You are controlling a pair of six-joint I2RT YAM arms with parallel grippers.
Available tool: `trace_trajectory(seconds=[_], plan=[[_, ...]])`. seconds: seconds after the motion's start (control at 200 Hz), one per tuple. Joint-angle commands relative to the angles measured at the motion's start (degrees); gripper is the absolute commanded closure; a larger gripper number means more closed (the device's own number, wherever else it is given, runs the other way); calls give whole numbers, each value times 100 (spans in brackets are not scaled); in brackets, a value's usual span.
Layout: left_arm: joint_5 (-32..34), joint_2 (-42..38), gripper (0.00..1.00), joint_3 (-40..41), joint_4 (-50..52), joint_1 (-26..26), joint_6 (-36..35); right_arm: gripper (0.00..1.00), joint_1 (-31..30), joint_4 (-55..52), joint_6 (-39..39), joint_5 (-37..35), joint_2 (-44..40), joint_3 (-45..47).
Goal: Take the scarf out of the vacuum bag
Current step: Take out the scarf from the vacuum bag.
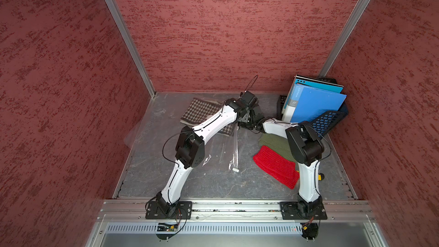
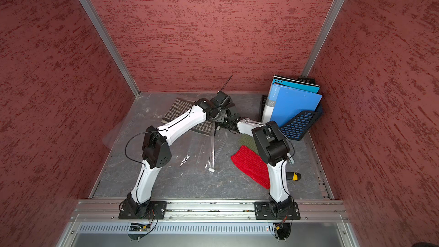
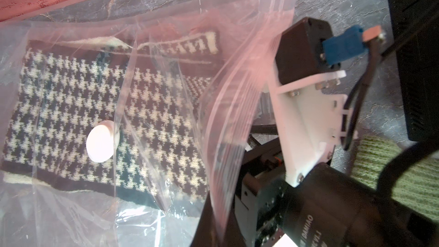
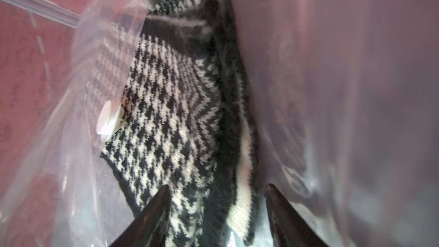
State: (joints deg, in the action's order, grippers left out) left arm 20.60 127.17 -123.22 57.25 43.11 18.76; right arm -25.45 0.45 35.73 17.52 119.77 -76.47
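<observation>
The houndstooth scarf (image 1: 197, 109) (image 2: 175, 110) lies flat inside the clear vacuum bag (image 1: 152, 124) at the back of the floor. The white valve cap (image 3: 102, 141) sits on the film over it. My left gripper (image 3: 213, 224) is shut on the bag's upper zip-seal edge (image 3: 237, 115) and holds it raised off the floor. My right gripper (image 4: 218, 186) is inside the bag mouth and open. Its dark fingertips (image 4: 164, 193) stand either side of the scarf's (image 4: 166, 119) striped end, with a gap showing at one finger. In both top views the arms hide both grippers' jaws.
A red knit piece (image 1: 275, 167) and a green one (image 1: 273, 142) lie right of the bag, by the right arm. Blue folders (image 1: 316, 103) lean in a dark mesh rack (image 1: 330, 119) at the back right. The slider clip (image 1: 236, 170) lies mid-floor. Red walls enclose three sides.
</observation>
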Motion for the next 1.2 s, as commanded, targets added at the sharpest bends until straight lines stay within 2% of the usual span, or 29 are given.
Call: trace_trajectory(seconds=[0.0, 0.306, 0.401, 0.441, 0.571, 0.676, 0.842, 0.997, 1.192], plan=[[-205, 107, 100, -194, -187, 117, -88, 36, -108, 413, 107, 561, 337, -171], [-170, 20, 100, -161, -170, 116, -123, 37, -118, 816, 444, 1254, 826, -398], [-167, 6, 100, -159, -171, 117, -136, 43, -133, 1054, 605, 1463, 986, -437], [-163, 0, 100, -159, -171, 112, -136, 47, -142, 1133, 655, 1525, 1025, -451], [-141, -17, 100, -150, -148, 105, -144, 79, -178, 1281, 757, 1694, 1171, -548], [-127, -48, 100, -108, -158, 93, -149, 100, -186, 1307, 743, 1608, 1114, -484], [-135, -79, 100, 13, -232, 86, -136, 100, -176, 1480, 766, 1155, 630, 117], [-133, -68, 100, 74, -258, 91, -76, 100, -188, 1622, 821, 470, -236, 982], [-142, -57, 100, 105, -284, 75, -106, 100, -195, 754, 500, -661, -1454, 1622]])
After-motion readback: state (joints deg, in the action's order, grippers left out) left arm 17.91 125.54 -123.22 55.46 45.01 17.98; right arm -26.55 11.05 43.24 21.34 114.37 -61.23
